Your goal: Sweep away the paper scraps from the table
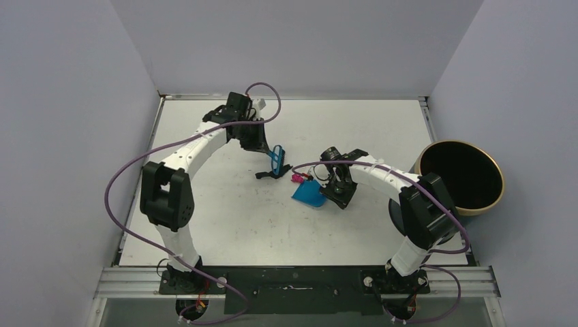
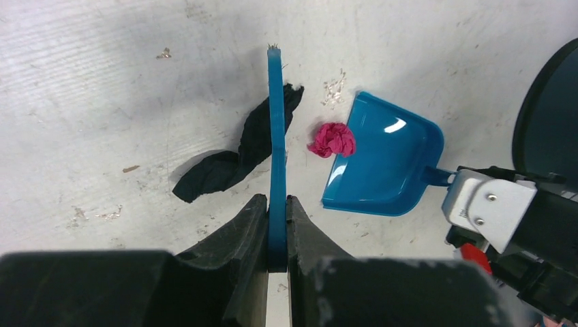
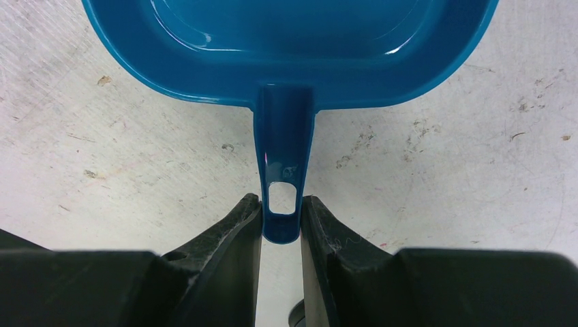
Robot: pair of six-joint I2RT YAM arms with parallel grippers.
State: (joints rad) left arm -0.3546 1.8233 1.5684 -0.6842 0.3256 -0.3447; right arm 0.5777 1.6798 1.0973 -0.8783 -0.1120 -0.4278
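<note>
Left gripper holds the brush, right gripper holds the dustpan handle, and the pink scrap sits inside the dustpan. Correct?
Not quite: the pink scrap lies on the table at the open lip of the dustpan, not inside it. The left wrist view shows this; the rest holds.

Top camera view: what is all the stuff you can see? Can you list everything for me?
table: one, white and scuffed, under everything
pink paper scrap: one, magenta, at the dustpan's open edge
black scrap: one, black, probably paper, lying flat behind the brush
dustpan: one, blue, mid-table
brush: one, blue, standing on edge left of the dustpan
bin: one, dark with gold rim, by the table's right side
arms: two, white and black, at the near edge
left gripper: one, black, shut on the brush
right gripper: one, black, shut on the dustpan's handle
</note>
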